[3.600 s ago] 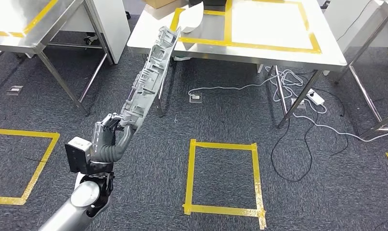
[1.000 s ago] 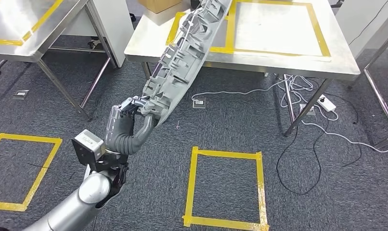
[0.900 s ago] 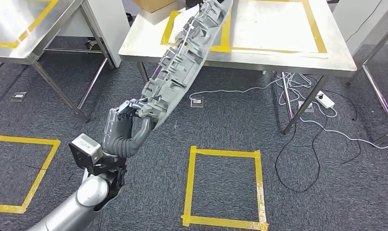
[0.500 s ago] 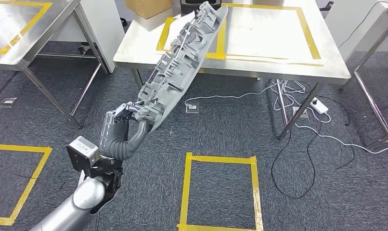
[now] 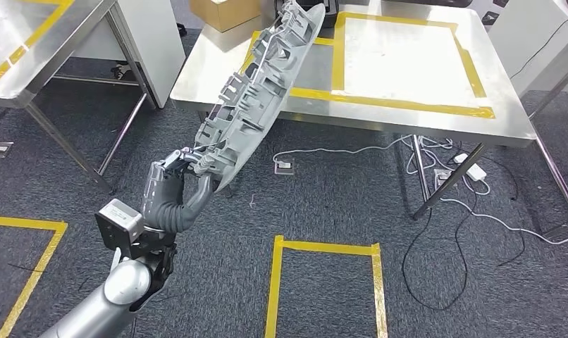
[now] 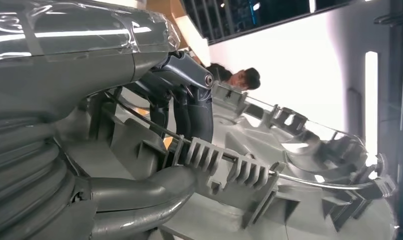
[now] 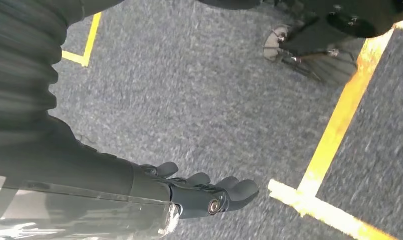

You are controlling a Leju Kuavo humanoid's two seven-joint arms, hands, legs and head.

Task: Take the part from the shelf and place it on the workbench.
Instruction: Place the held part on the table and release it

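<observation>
The part (image 5: 251, 98) is a long grey ribbed plastic moulding. My left hand (image 5: 172, 184) grips its lower end and holds it up at a slant. Its upper tip shows against the left side of the steel workbench (image 5: 408, 116), which carries yellow tape rectangles. In the left wrist view the dark fingers (image 6: 192, 102) and the grey thumb (image 6: 139, 197) close around a rib of the part (image 6: 294, 170). My right hand (image 7: 204, 194) hangs over the grey carpet with its fingers loosely extended and nothing in it.
A cardboard box (image 5: 225, 11) sits at the workbench's far left corner. Another steel table (image 5: 34, 49) stands to the left. Cables and a power strip (image 5: 473, 172) lie under the workbench. A yellow tape square (image 5: 323, 248) marks the floor ahead. A person (image 6: 244, 79) is in the background.
The whole view has shifted as I moved, and the workbench now sits nearer. My left arm has raised the part higher, so its tip lies further in over the workbench.
</observation>
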